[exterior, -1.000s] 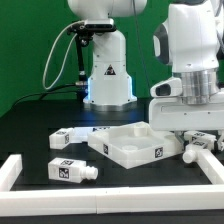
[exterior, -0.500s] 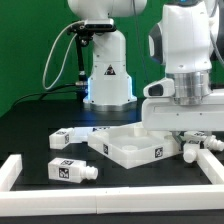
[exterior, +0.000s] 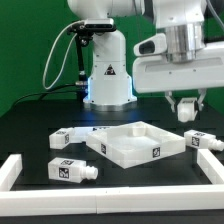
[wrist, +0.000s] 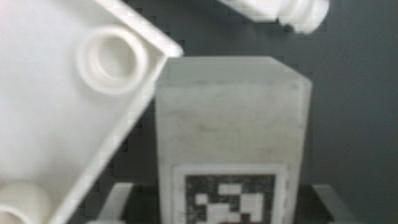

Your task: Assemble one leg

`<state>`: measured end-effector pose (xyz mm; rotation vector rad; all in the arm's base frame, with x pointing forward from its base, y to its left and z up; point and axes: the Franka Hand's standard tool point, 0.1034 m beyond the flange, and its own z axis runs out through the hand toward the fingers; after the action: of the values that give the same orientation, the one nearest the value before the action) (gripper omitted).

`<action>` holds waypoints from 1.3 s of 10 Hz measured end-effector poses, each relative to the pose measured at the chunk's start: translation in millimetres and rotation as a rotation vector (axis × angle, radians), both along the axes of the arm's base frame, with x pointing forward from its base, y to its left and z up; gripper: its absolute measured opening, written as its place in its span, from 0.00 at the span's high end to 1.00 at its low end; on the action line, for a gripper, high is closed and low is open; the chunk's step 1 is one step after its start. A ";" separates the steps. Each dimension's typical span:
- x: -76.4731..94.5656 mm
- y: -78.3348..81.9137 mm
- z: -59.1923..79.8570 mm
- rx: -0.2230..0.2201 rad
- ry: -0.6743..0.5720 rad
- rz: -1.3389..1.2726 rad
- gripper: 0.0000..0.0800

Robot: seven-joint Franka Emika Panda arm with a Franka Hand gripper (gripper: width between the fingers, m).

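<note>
My gripper [exterior: 186, 106] hangs in the air above the right side of the table, shut on a leg. In the wrist view the held leg [wrist: 231, 110] is a white block with a square tag, standing between my two fingers [wrist: 132, 200]. In the exterior view it shows plainly between the fingers. The white square panel [exterior: 128, 150] lies below and to the exterior view's left of the gripper. It also shows in the wrist view [wrist: 63, 110] with a round hole. Another leg [exterior: 201, 141] lies at the panel's right.
Two more legs lie left of the panel: one at the back [exterior: 68, 137], one in front [exterior: 72, 171]. A white rim [exterior: 10, 170] borders the table. The robot's base [exterior: 108, 75] stands behind.
The arm has risen from low beside the panel's right side to well above the table, and the gripper has carried a leg up with it.
</note>
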<state>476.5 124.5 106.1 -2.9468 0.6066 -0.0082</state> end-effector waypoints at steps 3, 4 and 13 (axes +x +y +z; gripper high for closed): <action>-2.8 0.2 3.6 0.001 0.000 -0.018 0.64; -2.8 0.2 3.6 0.001 0.001 -0.018 0.64; -85.1 9.8 -46.3 -0.039 0.002 -0.064 0.64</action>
<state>391.5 134.3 59.8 -2.9644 0.7083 -0.0241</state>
